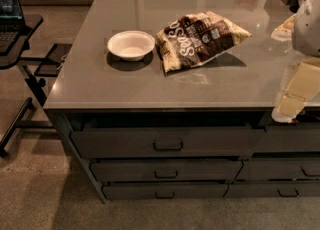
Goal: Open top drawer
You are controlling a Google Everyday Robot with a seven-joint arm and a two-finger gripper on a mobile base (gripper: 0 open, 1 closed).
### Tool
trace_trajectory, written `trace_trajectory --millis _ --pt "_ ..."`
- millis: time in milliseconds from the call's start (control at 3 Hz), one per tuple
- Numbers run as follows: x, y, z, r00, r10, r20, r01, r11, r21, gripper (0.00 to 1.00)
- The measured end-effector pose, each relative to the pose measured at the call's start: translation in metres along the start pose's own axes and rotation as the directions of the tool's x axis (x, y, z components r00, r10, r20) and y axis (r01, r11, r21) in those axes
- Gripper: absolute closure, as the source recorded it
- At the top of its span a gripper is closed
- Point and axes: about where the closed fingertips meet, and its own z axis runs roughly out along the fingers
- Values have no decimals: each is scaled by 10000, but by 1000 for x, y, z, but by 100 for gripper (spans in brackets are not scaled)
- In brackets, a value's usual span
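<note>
The top drawer (165, 141) is the wide dark-grey front just under the countertop, with a small loop handle (168, 145) at its centre. A dark gap shows between its upper edge and the counter, and its interior is hidden. My gripper (286, 109) is at the right edge of the view, on the end of the cream-coloured arm (301, 86). It hangs over the counter's front edge, above the neighbouring narrower drawer stack and well to the right of the handle. It touches nothing that I can see.
Two shallower drawers (165, 170) sit below the top one, and narrower drawers (287, 166) are to the right. On the grey countertop (100, 84) are a white bowl (131, 45) and a brown snack bag (200, 38). A black laptop stand (17, 49) stands at the left on the floor.
</note>
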Motion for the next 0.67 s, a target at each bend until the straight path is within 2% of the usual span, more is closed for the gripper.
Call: trace_trajectory --millis 333,667 --pt "0 0 0 10000 0 0 0 10000 0 0" --pt "2 9 10 10000 47 84 -44 9995 -311 0"
